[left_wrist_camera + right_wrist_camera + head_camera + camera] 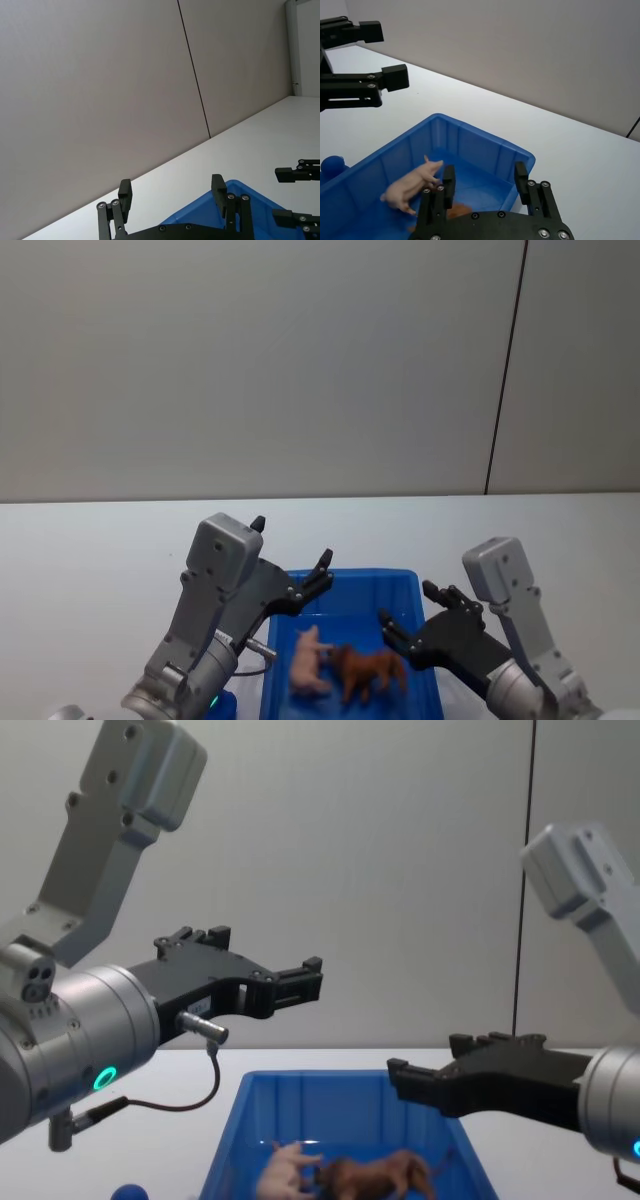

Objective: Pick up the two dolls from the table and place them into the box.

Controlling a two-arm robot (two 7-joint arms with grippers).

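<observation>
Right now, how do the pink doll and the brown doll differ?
The pink doll is pale and smooth; the brown doll is reddish and shaggy. The pink doll lies on the robot's left, the brown doll to its right. Both rest inside the box, close together.

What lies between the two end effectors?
Head view: the box, holding the pink doll and brown doll, lies between left end effector and right end effector.

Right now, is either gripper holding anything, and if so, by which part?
Nothing is held. The left gripper and right gripper hang open and empty above the box, where the pink doll and brown doll lie.
</observation>
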